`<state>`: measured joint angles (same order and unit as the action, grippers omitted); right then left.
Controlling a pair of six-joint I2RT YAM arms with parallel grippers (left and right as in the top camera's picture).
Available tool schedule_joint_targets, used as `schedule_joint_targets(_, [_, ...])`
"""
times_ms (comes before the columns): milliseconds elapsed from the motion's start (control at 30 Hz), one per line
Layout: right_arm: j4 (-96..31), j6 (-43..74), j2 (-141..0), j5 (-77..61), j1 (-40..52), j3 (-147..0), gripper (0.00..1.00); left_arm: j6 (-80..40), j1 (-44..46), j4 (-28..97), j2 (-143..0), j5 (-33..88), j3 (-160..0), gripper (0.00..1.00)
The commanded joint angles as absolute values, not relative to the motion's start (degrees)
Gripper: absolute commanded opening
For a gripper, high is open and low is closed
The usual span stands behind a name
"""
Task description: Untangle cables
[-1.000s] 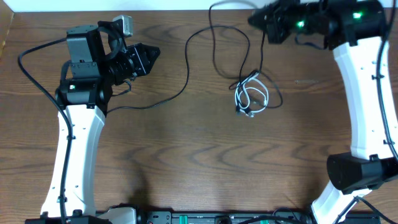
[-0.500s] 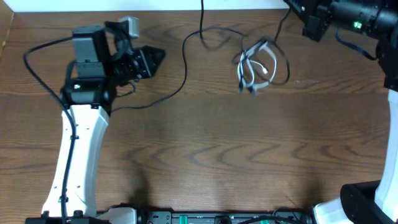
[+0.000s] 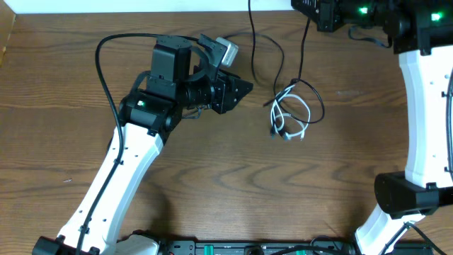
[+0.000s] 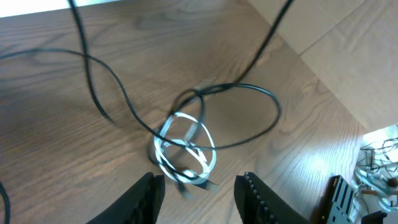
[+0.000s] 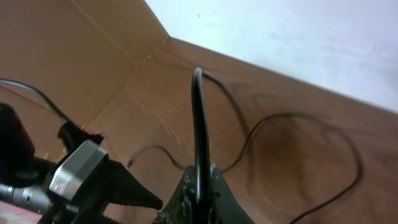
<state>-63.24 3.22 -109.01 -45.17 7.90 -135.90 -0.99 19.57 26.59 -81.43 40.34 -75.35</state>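
The white cable [image 3: 277,106] hangs coiled above the table, tangled with a loop of the black cable [image 3: 323,106]. From that loop a black strand rises to my right gripper [image 3: 313,13] at the table's back edge. In the right wrist view this gripper [image 5: 200,182] is shut on the black cable [image 5: 198,124]. My left gripper [image 3: 248,88] hovers just left of the bundle. Seen from the left wrist, it [image 4: 199,185] is open with nothing between its fingers, and the white coil [image 4: 209,163] and the black loop [image 4: 273,115] lie just ahead.
A second black strand [image 3: 250,28] runs from the back edge down past the left gripper. The table's back edge meets a white wall [image 5: 298,37]. Arm bases and electronics sit along the front edge [image 3: 212,248].
My left arm has swung right toward the bundle and its jaws have opened. The bundle swung toward the back, then returned to the middle. The right gripper stays shut.
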Motion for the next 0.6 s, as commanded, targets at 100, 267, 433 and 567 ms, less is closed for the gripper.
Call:
schedule_joint_targets(100, [-63.26,6.42,-109.73,-48.58,7.97,-136.14,0.01,2.52,22.39,25.78,-85.6,39.83,-75.24,0.47])
schedule_joint_targets(267, [-64.12,6.39,-109.73,-51.51,7.97,-136.14,0.01,2.61,24.21,20.93,-90.78,39.77,-75.24,0.52])
schedule_joint_targets(433, [-65.47,6.31,-109.73,-53.12,7.97,-136.14,0.01,2.63,25.04,15.49,-96.07,36.93,-75.24,0.57])
schedule_joint_targets(567, [-65.69,6.15,-109.73,-53.12,7.97,-136.14,0.01,2.59,26.61,14.17,-100.73,37.04,-75.24,0.57])
